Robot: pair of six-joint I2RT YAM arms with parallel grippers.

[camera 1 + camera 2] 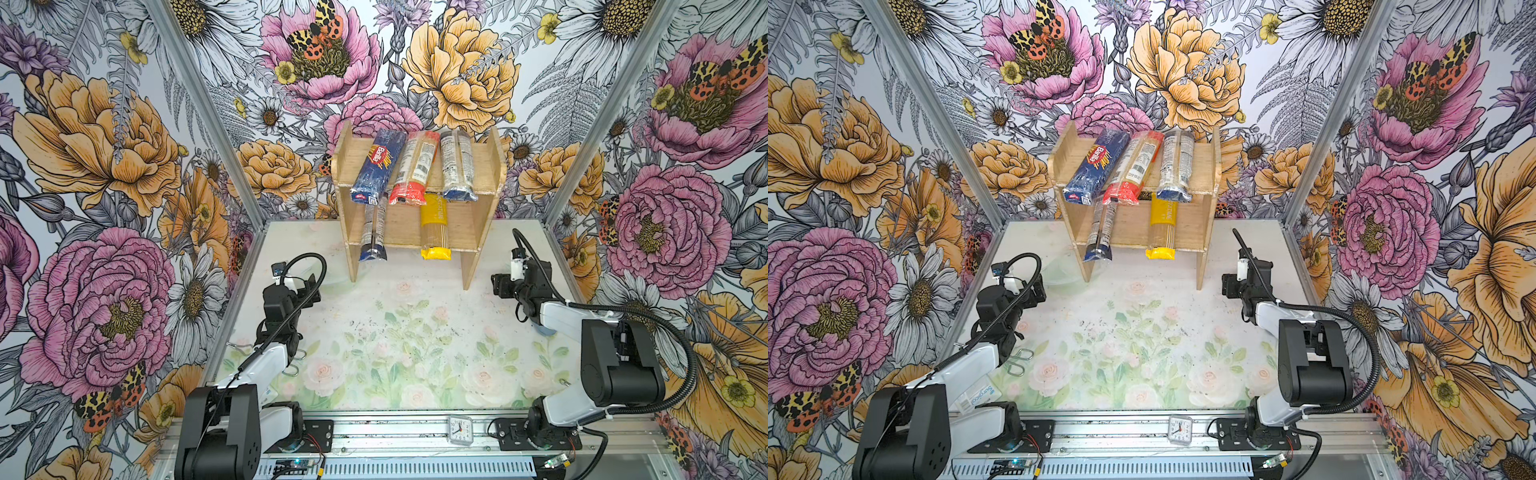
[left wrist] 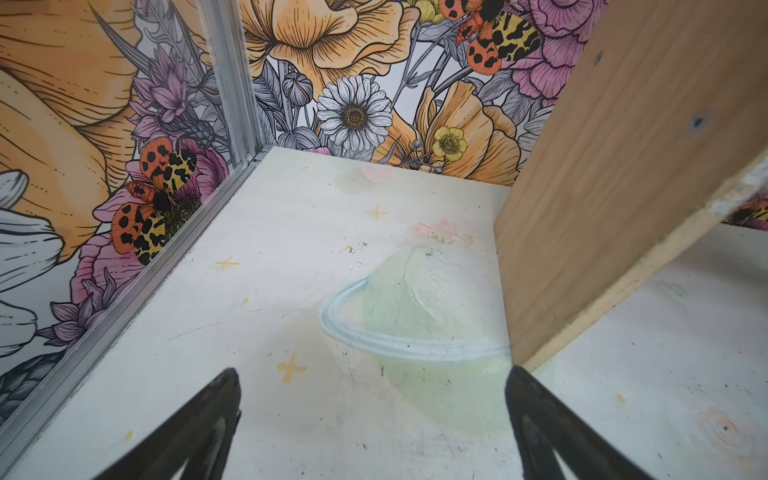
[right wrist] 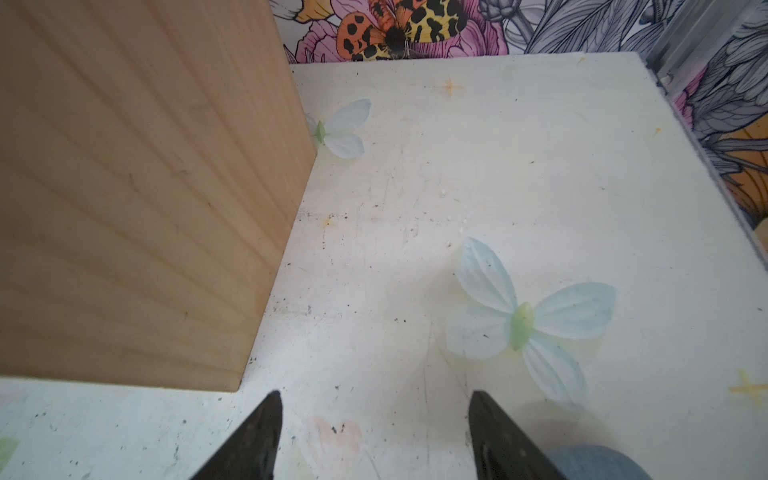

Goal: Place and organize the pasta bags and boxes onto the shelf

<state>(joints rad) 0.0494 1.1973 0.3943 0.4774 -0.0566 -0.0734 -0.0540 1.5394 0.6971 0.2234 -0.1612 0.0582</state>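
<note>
Wood shelf (image 1: 495, 174) at the back of the table (image 1: 415, 299) holds all five packs. Top tier: blue box (image 1: 378, 166), red-ended bag (image 1: 415, 166), upper dark-ended bag (image 1: 456, 166). Lower tier: lower dark-ended bag (image 1: 373, 235), yellow-ended bag (image 1: 434, 226). Most are skewed and all overhang the front. Left gripper (image 2: 372, 371) is spread wide and empty by the side panel nearest it. Right gripper (image 3: 375, 392) is spread and empty by the opposite panel. Probably only tidying remains: nudge the ends inward gently and parallel, and don't shove the shelf.
</note>
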